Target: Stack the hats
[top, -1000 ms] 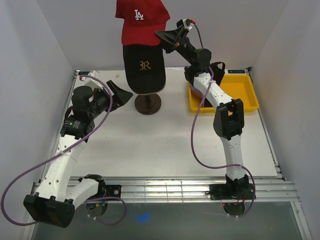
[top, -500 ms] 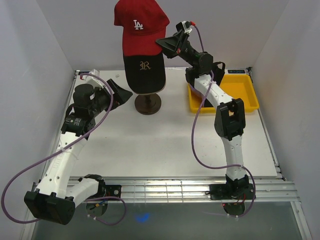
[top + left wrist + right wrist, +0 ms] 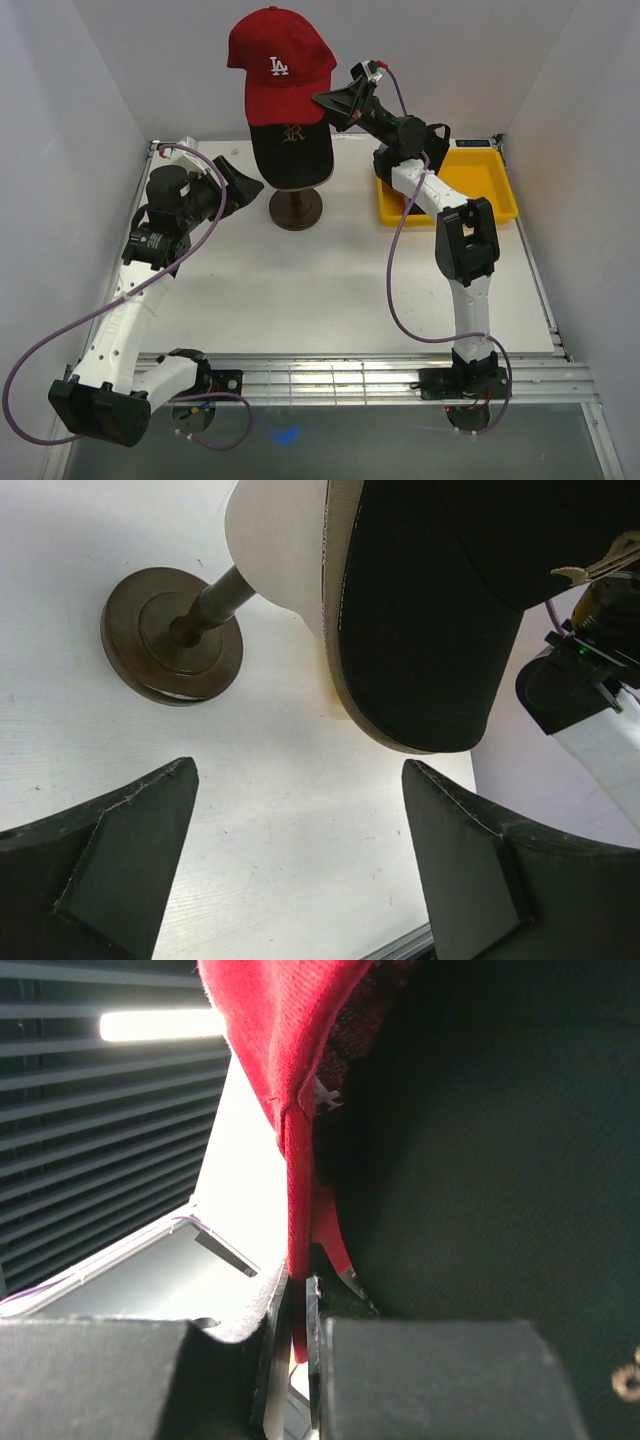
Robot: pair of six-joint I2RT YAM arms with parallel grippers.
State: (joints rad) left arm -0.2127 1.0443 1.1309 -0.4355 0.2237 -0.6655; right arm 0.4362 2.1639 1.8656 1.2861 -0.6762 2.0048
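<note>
While the left tool (image 3: 298, 772) gapes empty, the right tool (image 3: 326, 99) pinches the red LA cap (image 3: 280, 72).

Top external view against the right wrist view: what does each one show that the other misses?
Only the top view shows the yellow bin, the round stand and the left arm. Only the wrist view shows the red cap's edge pinched between the right arm's shut jaws, plus a light strip. Both show the red cap and the black cap.
</note>
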